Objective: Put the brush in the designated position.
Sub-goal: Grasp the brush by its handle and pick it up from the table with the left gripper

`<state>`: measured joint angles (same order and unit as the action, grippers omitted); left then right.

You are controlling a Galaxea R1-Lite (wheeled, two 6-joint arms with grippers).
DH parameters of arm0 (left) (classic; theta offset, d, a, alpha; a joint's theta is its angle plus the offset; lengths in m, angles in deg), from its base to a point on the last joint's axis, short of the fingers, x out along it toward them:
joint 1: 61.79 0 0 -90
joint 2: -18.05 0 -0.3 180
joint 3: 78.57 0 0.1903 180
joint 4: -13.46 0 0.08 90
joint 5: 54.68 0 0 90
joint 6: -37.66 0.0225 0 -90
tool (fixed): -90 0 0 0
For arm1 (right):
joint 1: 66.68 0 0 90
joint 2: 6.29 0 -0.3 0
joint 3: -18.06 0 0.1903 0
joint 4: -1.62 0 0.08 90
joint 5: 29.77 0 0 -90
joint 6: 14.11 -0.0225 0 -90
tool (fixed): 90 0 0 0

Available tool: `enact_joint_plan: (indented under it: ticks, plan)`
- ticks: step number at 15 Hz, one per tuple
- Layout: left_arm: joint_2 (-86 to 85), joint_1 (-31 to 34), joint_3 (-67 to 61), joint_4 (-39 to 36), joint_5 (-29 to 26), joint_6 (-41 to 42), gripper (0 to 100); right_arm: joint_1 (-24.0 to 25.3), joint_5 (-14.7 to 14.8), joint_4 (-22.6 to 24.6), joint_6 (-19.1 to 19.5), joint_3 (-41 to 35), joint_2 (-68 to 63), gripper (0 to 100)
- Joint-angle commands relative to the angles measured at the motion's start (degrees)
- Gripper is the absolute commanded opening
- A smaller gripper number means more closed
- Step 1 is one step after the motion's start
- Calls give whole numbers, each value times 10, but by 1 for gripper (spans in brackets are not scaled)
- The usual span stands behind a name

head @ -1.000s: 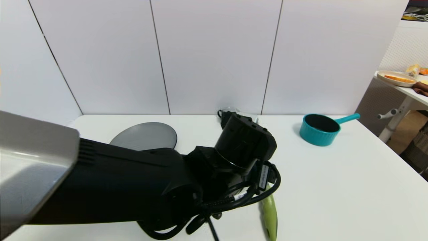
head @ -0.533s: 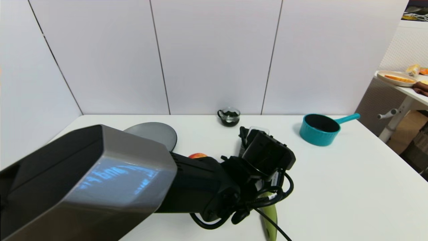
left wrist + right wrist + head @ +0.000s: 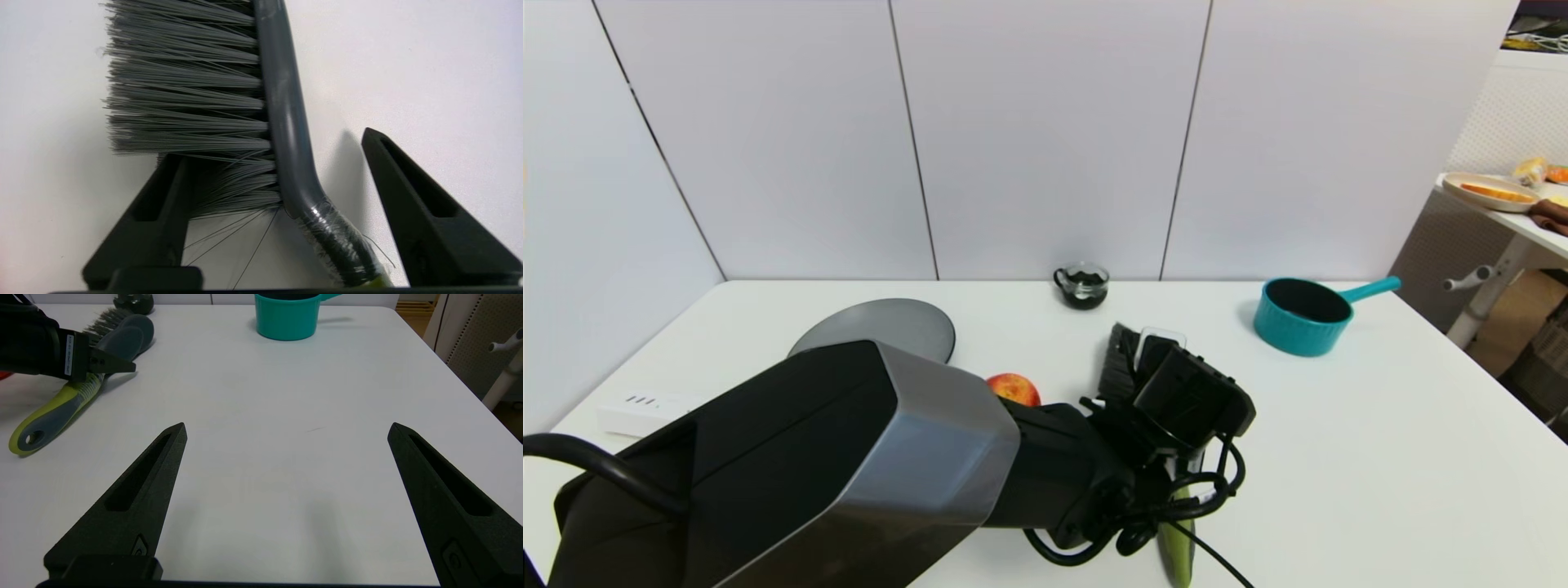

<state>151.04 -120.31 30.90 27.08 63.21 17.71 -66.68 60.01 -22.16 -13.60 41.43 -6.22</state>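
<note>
The brush [image 3: 282,102] lies flat on the white table, its dark grey bristles [image 3: 1117,371] toward the wall and its lime-green handle [image 3: 1176,555] toward me. My left gripper [image 3: 269,145] is open and low over the brush's neck. One finger [image 3: 159,204] sits under the bristle ends and the other [image 3: 408,196] stands apart from the spine. The right wrist view shows the brush [image 3: 45,420] and my left gripper [image 3: 102,365] on it. My right gripper [image 3: 287,426] hangs open over bare tabletop, out of the head view. Nothing marks the designated position.
A red apple [image 3: 1013,388] sits just left of the bristles, with a dark grey round plate [image 3: 878,327] behind it. A glass cup [image 3: 1083,286] stands by the wall, a teal pot [image 3: 1303,314] at the back right and a white power strip [image 3: 637,408] at the left edge.
My left arm has swung down and toward me, so its wrist now sits low over the brush. The cup, the apple and the bristles have come into sight. The brush has stayed put.
</note>
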Motion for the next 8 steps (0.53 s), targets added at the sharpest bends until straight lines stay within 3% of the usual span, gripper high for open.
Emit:
enact_joint_plan:
  ticks: [1, 8]
  plan:
    - [3, 1, -1, 4, 3, 0, 0, 0, 0, 0, 0, -1, -1, 100]
    - [-26, 1, -3, 5, 30, 3, 0, 0, 0, 0, 0, -1, -1, 100]
